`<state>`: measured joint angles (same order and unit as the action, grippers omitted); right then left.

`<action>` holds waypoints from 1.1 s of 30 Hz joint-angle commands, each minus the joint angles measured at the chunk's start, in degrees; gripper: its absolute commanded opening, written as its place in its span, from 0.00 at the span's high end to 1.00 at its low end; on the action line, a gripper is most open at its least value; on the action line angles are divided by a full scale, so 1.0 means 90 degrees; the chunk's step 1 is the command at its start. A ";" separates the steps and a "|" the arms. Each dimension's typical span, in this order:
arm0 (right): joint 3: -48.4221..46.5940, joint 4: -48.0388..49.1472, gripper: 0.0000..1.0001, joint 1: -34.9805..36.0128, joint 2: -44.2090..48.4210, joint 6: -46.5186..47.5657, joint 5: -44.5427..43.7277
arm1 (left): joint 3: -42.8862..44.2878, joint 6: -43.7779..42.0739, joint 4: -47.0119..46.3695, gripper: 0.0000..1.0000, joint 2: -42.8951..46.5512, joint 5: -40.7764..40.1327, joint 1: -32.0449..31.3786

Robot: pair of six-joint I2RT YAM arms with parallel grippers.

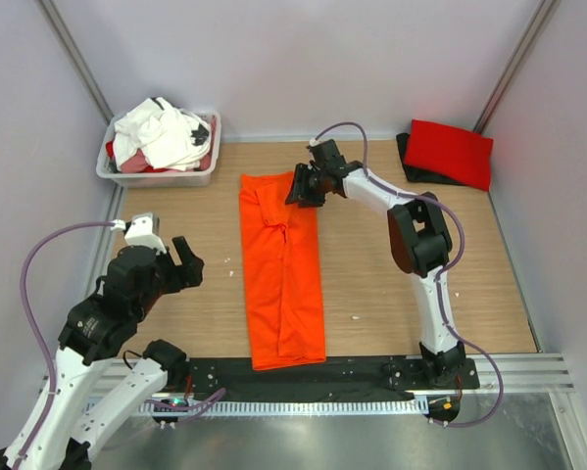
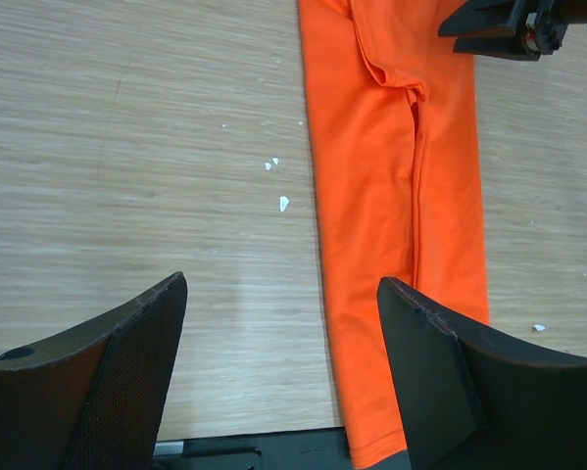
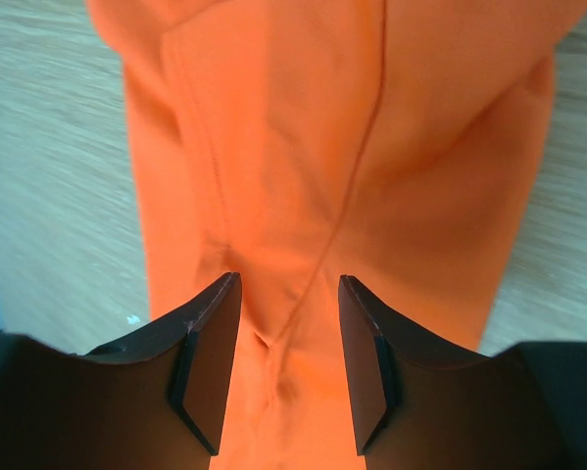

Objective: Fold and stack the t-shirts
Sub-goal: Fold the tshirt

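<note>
The orange t-shirt (image 1: 278,284) lies folded into a long narrow strip down the middle of the counter (image 1: 401,284), running from near my arm bases toward the far edge. My right claw (image 1: 301,186) is down at the strip's far end. Its jaws are half apart and straddle a seam in the cloth, and I cannot tell whether they pinch any of it. My left claw (image 1: 180,264) hovers over bare wood just left of the strip, its jaws spread wide and holding nothing. A folded red t-shirt (image 1: 450,152) sits on a black one (image 1: 411,168) at the far right corner. White t-shirts (image 1: 166,132) fill the tub (image 1: 166,179) at the far left.
</note>
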<state>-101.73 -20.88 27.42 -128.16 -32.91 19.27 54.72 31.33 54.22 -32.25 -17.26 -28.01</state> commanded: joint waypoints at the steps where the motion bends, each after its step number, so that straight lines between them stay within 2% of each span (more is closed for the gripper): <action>1: -0.0676 -0.0950 0.50 0.0371 0.0071 0.0716 -0.1035 | 0.0014 0.0073 -0.0194 0.21 -0.0088 -0.0133 -0.0003; 9: -0.2132 -0.1965 0.49 0.1103 -0.0818 0.1195 -0.2100 | 0.0014 0.0093 -0.0184 0.21 -0.0166 -0.0182 -0.0003; 13: -0.3078 -0.2639 0.49 0.1308 -0.1326 0.1273 -0.3271 | 0.0024 0.0093 -0.0174 0.21 -0.0215 -0.0202 -0.0003; 15: -0.3208 -0.2816 0.49 0.1358 -0.1483 0.1264 -0.3770 | 0.0024 0.0103 -0.0165 0.21 -0.0216 -0.0211 -0.0003; 28: -0.3433 -0.3051 0.46 0.1290 -0.2322 0.1459 -0.4592 | 0.0043 0.0122 -0.0135 0.21 -0.0323 -0.0280 0.0007; 33: -0.3354 -0.2758 0.46 0.0783 -0.2469 0.1605 -0.4261 | 0.0053 0.0132 -0.0126 0.21 -0.0372 -0.0290 0.0007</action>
<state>-132.03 -44.47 38.59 -146.30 -20.86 -18.09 54.72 31.57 54.28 -34.94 -18.50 -28.01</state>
